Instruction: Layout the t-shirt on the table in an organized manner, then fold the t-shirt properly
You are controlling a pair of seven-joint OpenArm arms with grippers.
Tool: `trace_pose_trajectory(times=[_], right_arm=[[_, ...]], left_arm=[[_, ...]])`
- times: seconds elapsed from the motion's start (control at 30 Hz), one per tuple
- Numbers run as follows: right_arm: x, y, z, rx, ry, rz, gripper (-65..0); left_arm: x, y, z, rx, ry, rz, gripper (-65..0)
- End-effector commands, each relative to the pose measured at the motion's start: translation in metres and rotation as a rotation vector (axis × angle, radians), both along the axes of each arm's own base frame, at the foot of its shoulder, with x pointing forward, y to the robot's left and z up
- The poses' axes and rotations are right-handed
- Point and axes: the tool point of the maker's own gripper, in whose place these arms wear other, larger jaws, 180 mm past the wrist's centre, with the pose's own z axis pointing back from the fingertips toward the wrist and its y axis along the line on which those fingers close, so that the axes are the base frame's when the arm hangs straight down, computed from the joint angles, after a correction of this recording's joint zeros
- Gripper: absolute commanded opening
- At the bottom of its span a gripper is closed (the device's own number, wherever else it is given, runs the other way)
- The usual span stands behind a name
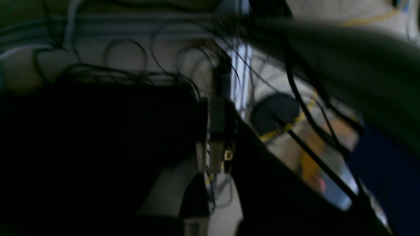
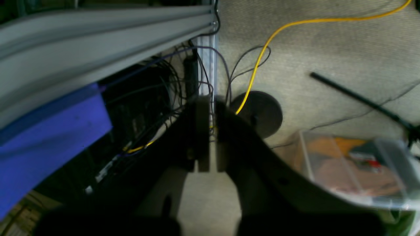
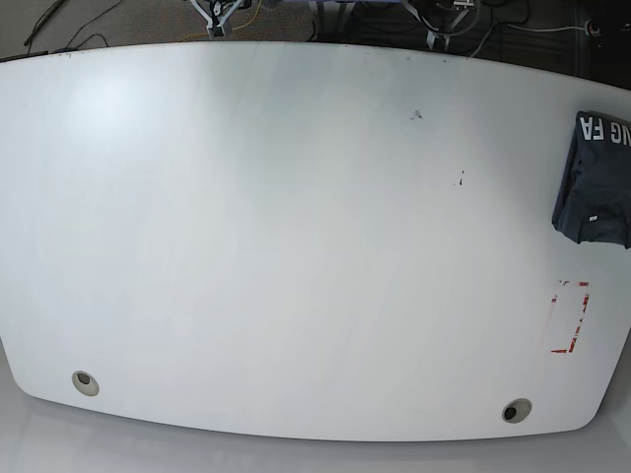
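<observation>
The t-shirt (image 3: 596, 187) lies folded into a compact dark bundle at the far right edge of the white table (image 3: 296, 246), with white letters showing on its top part. Only the tips of both grippers appear at the top edge of the base view. In the left wrist view my left gripper (image 1: 216, 111) is shut on nothing, dark and blurred, facing cables and floor. My right gripper (image 2: 211, 105) is likewise shut and empty, its fingers pressed together over carpet, away from the shirt.
A red tape rectangle (image 3: 570, 315) sits below the shirt, and two grommet holes (image 3: 86, 382) (image 3: 516, 410) lie near the front edge. The right wrist view shows a yellow cable (image 2: 259, 62), a clear plastic box (image 2: 347, 167), a blue panel (image 2: 49, 137) and a grey rail (image 2: 98, 39).
</observation>
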Motion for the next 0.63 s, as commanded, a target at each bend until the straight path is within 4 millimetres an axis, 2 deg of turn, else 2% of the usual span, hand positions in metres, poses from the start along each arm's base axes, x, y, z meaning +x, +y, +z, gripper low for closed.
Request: trace_pose_trajectory(times=[0.0,0.17,0.6], right_arm=[[-0.0005,-0.004,-0.0036,-0.016,0.017,-0.004,-62.9],[0.0085,-0.0024,-0.0063,-0.011,0.008,-0.018,-62.9],[0.0047,0.0003,-0.0076,-0.004,0.025,-0.02,-62.9]], left_arm=[[-0.0088,0.0187,0.0,0.052,0.021,0.0,-63.4],[-0.0055,0.0143,-0.0009,0.047,0.027,0.001,-61.6],[-0.008,0.0125,-0.0012,0.042,0.035,0.001,-61.8]])
